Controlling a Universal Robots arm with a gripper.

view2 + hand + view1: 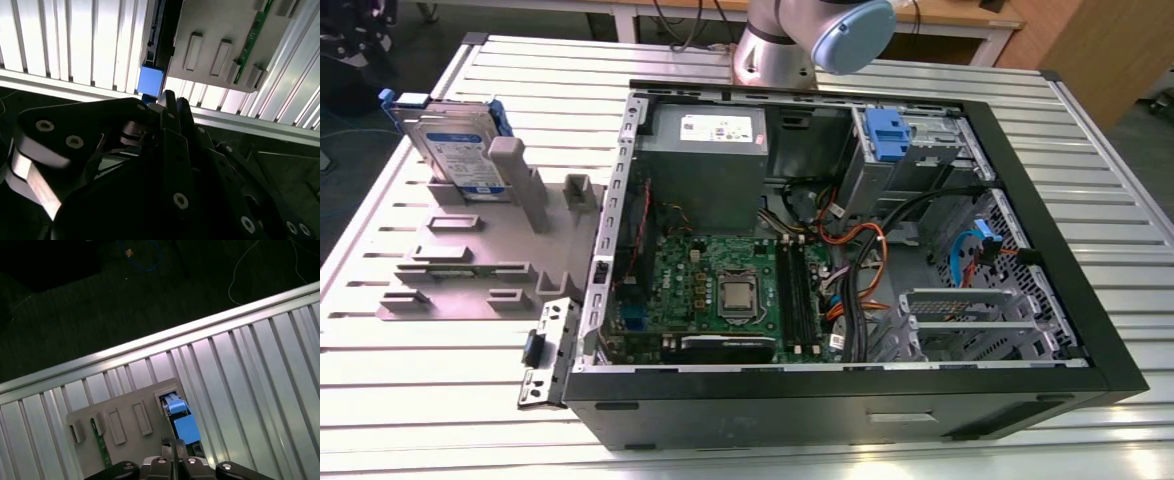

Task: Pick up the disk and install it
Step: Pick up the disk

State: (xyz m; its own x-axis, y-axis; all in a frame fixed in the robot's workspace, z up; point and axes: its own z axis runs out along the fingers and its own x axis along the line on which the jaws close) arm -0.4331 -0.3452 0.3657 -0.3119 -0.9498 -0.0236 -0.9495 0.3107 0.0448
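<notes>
The black two-finger gripper (174, 100) is hanging near the edge of the ribbed aluminium table (400, 400). Its fingers are drawn together into a narrow closed pair and are holding nothing.

Directly ahead of the fingertips, the disk (182, 425), a flat silver-metal hard drive in a blue plastic carrier frame, is standing on edge in a slot of the grey plastic fixture block (125, 415). In both wrist views the disk is presenting its blue end to the gripper. Its long axis is therefore running roughly along the gripper's line of approach, pointing back at the fingertips. The gripper appears to be sitting near that blue end without touching it.

In the exterior view the disk is leaning slightly in its slot. The open black computer case (787, 405), judged to be the install site, is lying well apart from the gripper, beyond the fixture block.
</notes>
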